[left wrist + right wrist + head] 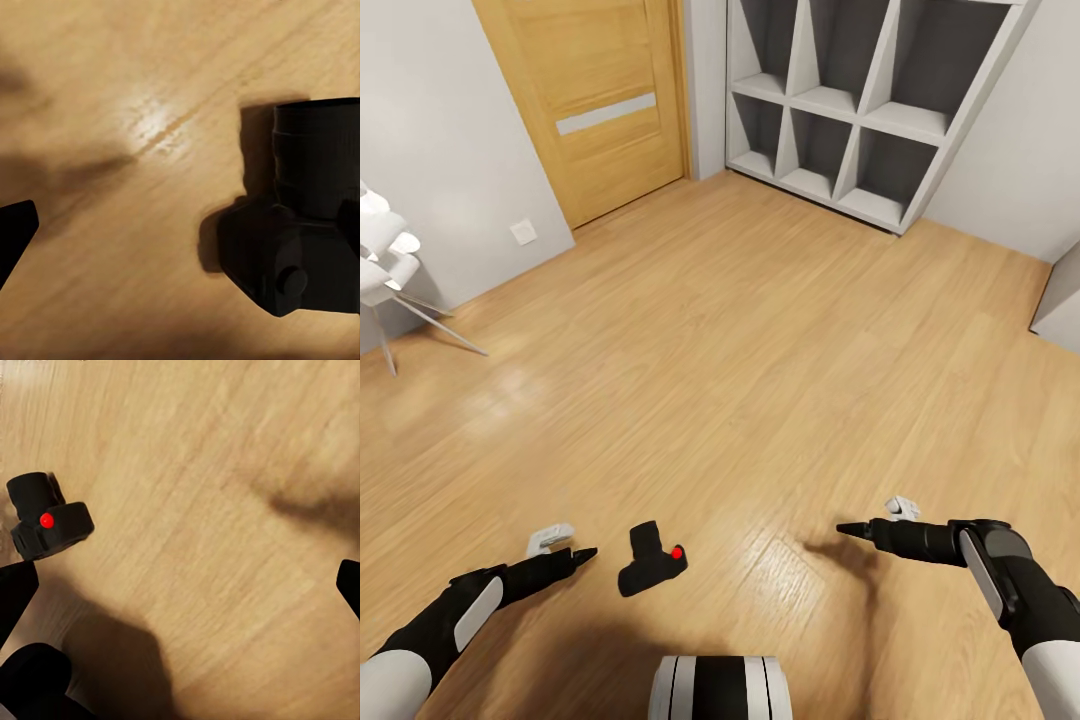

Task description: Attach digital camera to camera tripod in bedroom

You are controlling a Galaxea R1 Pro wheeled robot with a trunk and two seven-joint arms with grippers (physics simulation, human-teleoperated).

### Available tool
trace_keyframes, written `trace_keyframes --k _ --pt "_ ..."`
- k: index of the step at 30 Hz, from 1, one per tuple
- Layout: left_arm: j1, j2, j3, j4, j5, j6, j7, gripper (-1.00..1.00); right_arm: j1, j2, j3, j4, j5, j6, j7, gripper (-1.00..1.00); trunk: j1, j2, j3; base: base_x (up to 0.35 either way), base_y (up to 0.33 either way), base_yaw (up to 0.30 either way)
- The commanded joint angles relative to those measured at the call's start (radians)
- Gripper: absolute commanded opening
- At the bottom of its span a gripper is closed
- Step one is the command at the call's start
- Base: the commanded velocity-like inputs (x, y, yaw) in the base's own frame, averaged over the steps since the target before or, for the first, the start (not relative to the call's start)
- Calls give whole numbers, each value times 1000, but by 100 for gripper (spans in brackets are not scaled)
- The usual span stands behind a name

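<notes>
The digital camera (pixel 652 560) lies on the light wood floor just ahead of my base, black with its red button showing. My left gripper (pixel 568 545) hovers low just to the camera's left, open and holding nothing. In the left wrist view the camera (pixel 300 225) is close, lens barrel and body off to one side, with one finger (pixel 15 236) at the picture's edge. My right gripper (pixel 873 517) is open and empty, well to the camera's right. From the right wrist the camera (pixel 49 521) appears small and far off. The camera tripod is out of view.
A light wood door (pixel 600 110) stands at the back left and white cube shelves (pixel 860 110) at the back right. A white object on thin metal legs (pixel 400 290) stands by the left wall. A white furniture edge (pixel 1060 300) is at the right.
</notes>
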State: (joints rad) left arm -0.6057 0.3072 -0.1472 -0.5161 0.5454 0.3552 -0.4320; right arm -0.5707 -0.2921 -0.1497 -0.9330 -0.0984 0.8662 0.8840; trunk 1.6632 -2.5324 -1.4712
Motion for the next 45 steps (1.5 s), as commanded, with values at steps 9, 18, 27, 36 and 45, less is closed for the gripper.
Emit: trace_keyframes --k 9,18,27,36,45 --pt "0 1 -5 -1 8 8 1 100 0 -1 -1 0 -15 8 -1 100 2 -1 -20 0 0 0" --pt "0 2 -5 -1 9 9 1 100 0 0 -1 0 -17 8 -2 100 6 -4 -55 0 0 0" --pt "0 3 -5 -2 8 8 1 100 0 0 -1 0 -17 8 -1 100 10 -6 -90 0 0 0" --pt "0 2 -5 -14 8 11 0 100 0 0 -1 0 -18 8 -2 100 11 -6 -93 0 0 0" --pt "0 1 -5 -22 -23 -7 32 100 0 0 -1 0 -17 8 -2 100 11 -6 -93 0 0 0"
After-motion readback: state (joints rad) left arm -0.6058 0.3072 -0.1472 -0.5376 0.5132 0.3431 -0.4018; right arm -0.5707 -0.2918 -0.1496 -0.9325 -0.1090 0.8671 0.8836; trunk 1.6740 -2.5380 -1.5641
